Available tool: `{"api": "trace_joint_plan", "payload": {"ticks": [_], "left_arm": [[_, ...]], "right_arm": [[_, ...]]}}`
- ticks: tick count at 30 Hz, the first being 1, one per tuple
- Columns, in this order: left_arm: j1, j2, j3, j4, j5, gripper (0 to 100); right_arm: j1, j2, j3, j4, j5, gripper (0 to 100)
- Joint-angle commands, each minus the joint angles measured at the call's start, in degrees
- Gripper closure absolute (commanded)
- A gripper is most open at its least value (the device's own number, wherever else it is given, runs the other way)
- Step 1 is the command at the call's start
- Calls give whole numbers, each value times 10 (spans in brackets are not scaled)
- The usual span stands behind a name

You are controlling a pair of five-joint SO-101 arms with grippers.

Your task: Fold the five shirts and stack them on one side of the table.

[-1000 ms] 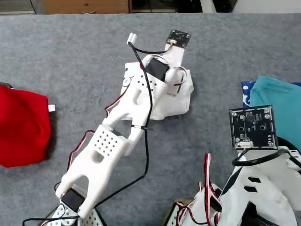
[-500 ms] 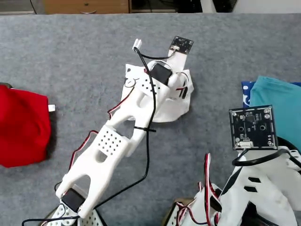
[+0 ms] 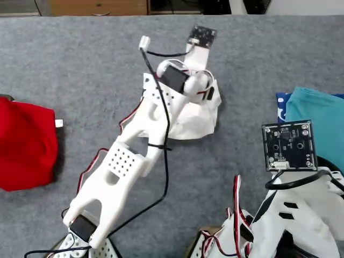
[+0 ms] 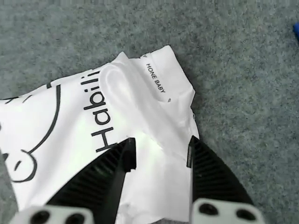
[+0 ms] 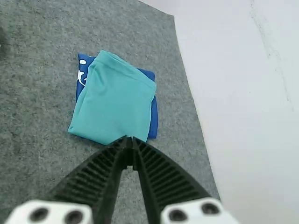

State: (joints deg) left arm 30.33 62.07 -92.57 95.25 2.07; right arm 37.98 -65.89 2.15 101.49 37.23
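Observation:
A crumpled white shirt (image 3: 188,115) with black print lies mid-table. My left gripper (image 3: 208,92) is over its far right part. In the left wrist view this gripper (image 4: 160,142) is open, its black fingers (image 4: 110,179) standing either side of a fold of the white shirt (image 4: 70,121) near the collar. A folded teal shirt (image 3: 317,113) rests on a blue shirt (image 3: 281,105) at the table's right edge. My right gripper (image 5: 130,141) is shut and empty, hovering short of the teal shirt (image 5: 114,105). A red shirt (image 3: 24,145) lies at the left edge.
The grey felt table (image 3: 80,64) ends just right of the teal stack, with pale floor (image 5: 243,93) beyond. The right arm's base and camera board (image 3: 287,145) fill the near right corner. Bare felt lies between the white shirt and the red one.
The left wrist has swung slightly toward the far edge over the white shirt, and the shirt's near edge has shifted a little. The right arm has not moved.

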Motion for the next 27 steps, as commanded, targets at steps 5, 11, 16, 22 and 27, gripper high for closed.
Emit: {"api": "trace_joint_plan", "payload": {"ticks": [5, 11, 16, 22, 27], "left_arm": [[-53, -149, -31, 56, 2, 928], [-120, -283, 22, 58, -19, 983], [-202, -407, 180, 58, -51, 982], [-317, -560, 417, 56, -92, 982], [-412, -662, 582, 55, -116, 982]], "right_arm": [[5, 4, 25, 5, 4, 993], [3, 5, 80, -26, 1, 993], [-51, 65, 97, -40, -4, 993], [-187, 204, 48, -40, -99, 993], [-297, 316, -17, -43, -151, 995]]}}
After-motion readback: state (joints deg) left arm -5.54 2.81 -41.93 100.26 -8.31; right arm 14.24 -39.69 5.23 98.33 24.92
